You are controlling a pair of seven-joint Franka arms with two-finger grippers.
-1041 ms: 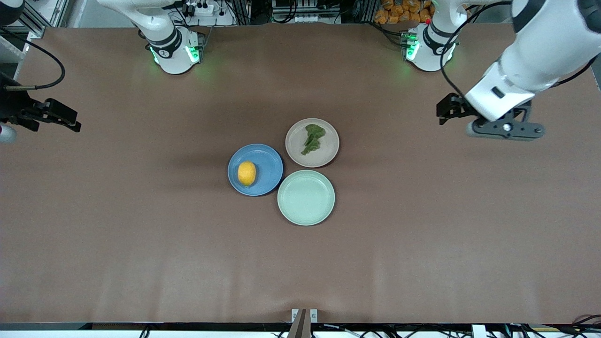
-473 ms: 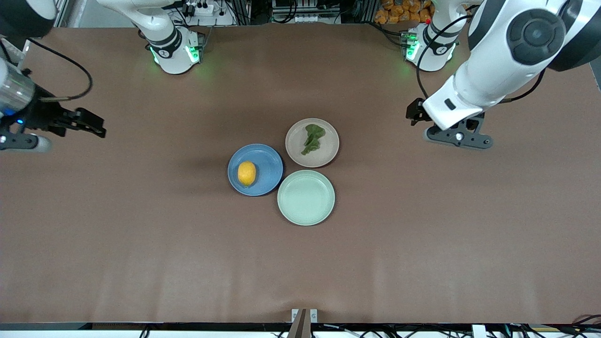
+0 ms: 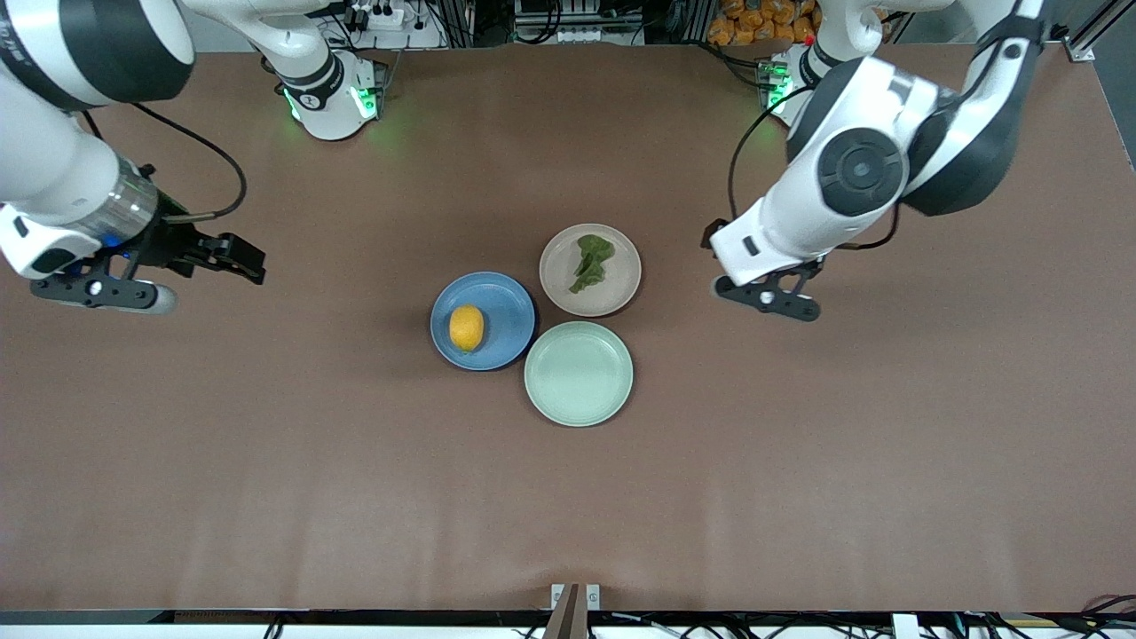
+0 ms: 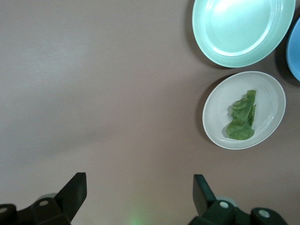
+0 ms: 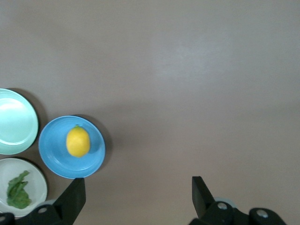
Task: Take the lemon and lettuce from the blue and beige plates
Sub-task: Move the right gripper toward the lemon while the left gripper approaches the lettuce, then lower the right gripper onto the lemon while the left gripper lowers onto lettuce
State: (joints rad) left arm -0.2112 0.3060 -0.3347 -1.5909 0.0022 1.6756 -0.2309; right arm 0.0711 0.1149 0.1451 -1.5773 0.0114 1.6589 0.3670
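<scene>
The lemon (image 3: pixel 467 327) lies on the blue plate (image 3: pixel 506 306). The lettuce (image 3: pixel 591 261) lies on the beige plate (image 3: pixel 621 284). My left gripper (image 3: pixel 715 240) is open and empty over bare table, beside the beige plate toward the left arm's end. Its wrist view shows the gripper (image 4: pixel 138 187), the lettuce (image 4: pixel 241 119) and the beige plate (image 4: pixel 267 91). My right gripper (image 3: pixel 240 257) is open and empty over bare table toward the right arm's end, well off the blue plate. Its wrist view shows the gripper (image 5: pixel 138 190), the lemon (image 5: pixel 78 141) and the blue plate (image 5: pixel 56 159).
A pale mint-green plate (image 3: pixel 578 374) with nothing on it touches both other plates and lies nearest the front camera. It also shows in the left wrist view (image 4: pixel 239 28) and the right wrist view (image 5: pixel 16 122). Brown table lies all around the plates.
Both arms have swung in from the table's ends toward the plates at the middle. Both grippers stay open and empty. The plates, lemon and lettuce have not moved.
</scene>
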